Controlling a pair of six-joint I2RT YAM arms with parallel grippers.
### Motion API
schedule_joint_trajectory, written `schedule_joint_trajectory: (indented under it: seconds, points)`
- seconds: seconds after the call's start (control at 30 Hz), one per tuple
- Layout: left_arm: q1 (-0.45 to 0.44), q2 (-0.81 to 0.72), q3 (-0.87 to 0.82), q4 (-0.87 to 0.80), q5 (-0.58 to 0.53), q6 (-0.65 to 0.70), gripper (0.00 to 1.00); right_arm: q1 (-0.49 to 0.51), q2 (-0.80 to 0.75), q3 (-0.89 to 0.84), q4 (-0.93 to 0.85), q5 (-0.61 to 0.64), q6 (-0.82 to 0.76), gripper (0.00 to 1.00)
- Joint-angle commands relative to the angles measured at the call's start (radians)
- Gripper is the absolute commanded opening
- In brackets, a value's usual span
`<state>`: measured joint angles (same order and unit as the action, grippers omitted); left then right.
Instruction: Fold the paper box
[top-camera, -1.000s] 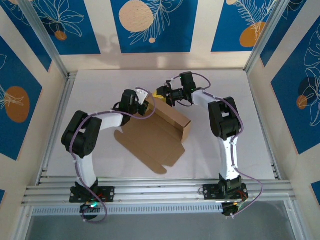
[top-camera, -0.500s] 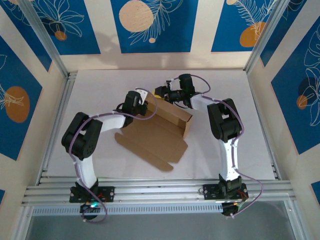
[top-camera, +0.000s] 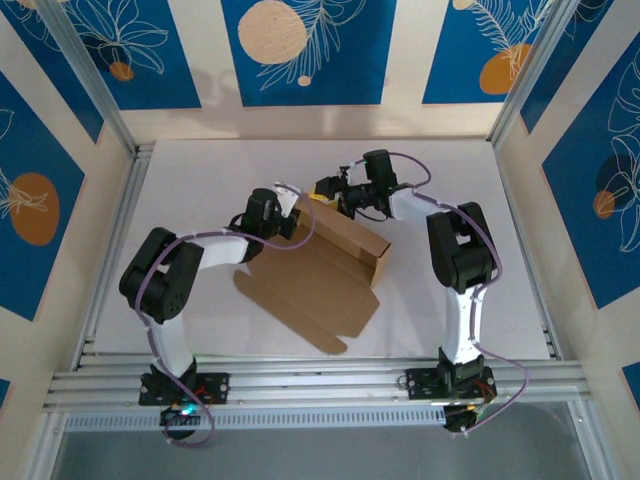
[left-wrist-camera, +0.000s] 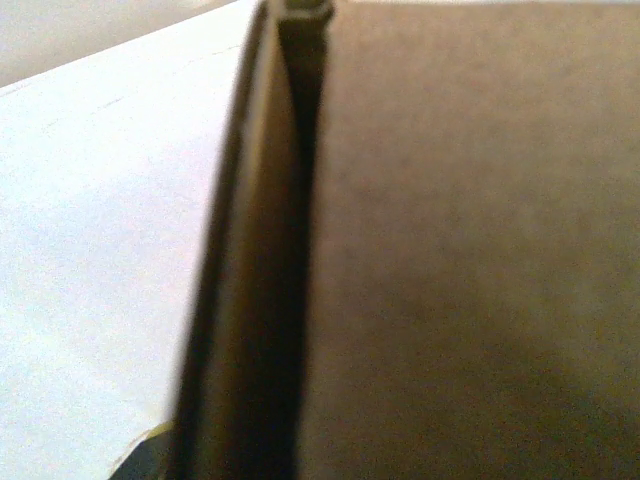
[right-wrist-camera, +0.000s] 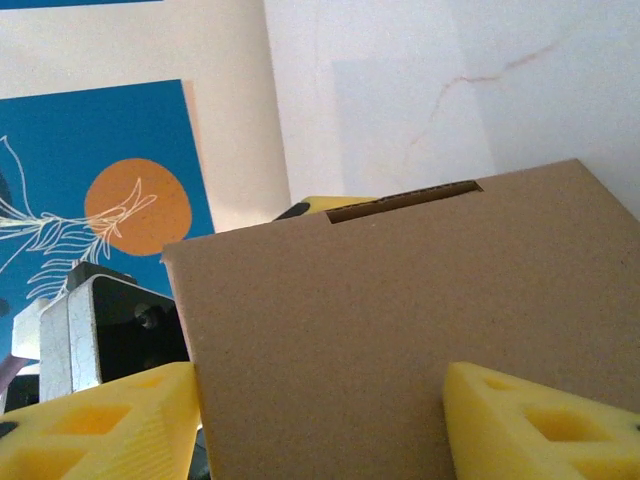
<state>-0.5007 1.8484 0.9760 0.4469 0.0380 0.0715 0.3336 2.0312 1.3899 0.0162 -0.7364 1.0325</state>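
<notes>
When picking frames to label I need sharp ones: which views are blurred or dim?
Left wrist: dim and blurred, the paper box too close to focus, the table washed out. Right wrist: sharp cardboard edge and yellow fingers. Top external: evenly lit and sharp.

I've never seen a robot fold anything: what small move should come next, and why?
Probably the right gripper should nudge forward, pressing the panel inward. Its open yellow fingers face the flat of that upright panel of the paper box, while the left gripper is shut on a wall nearby, bracing the box.
</notes>
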Motion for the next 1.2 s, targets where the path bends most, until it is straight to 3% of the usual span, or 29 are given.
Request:
schedule_joint_trajectory:
  seconds: [0.0,0.17,0.43,0.67,0.73,1.0,1.17]
  points:
    - [0.002,-0.009,-0.021,0.019,0.101,0.053,0.00,-0.024,-0.027,-0.009,-0.219,0.053,-0.074,0.60]
    - [0.010,-0.012,-0.012,0.000,0.163,0.066,0.00,-0.009,-0.019,-0.043,-0.200,0.076,-0.064,0.50]
    - [0.008,0.003,0.001,0.019,0.016,0.007,0.00,0.070,0.025,-0.111,-0.030,0.003,0.050,0.38]
    - [0.008,0.009,-0.002,0.054,0.010,-0.025,0.00,0.109,0.052,-0.165,0.164,-0.075,0.194,0.34]
    - [0.007,0.008,-0.022,0.087,0.063,-0.008,0.00,0.109,0.048,-0.163,0.177,-0.086,0.197,0.36]
    - [0.011,-0.028,-0.066,0.094,0.155,0.069,0.00,-0.035,-0.060,-0.170,0.099,-0.052,0.118,0.64]
    - [0.020,-0.040,-0.069,0.097,0.199,0.079,0.00,-0.110,-0.081,-0.154,0.067,-0.039,0.107,0.66]
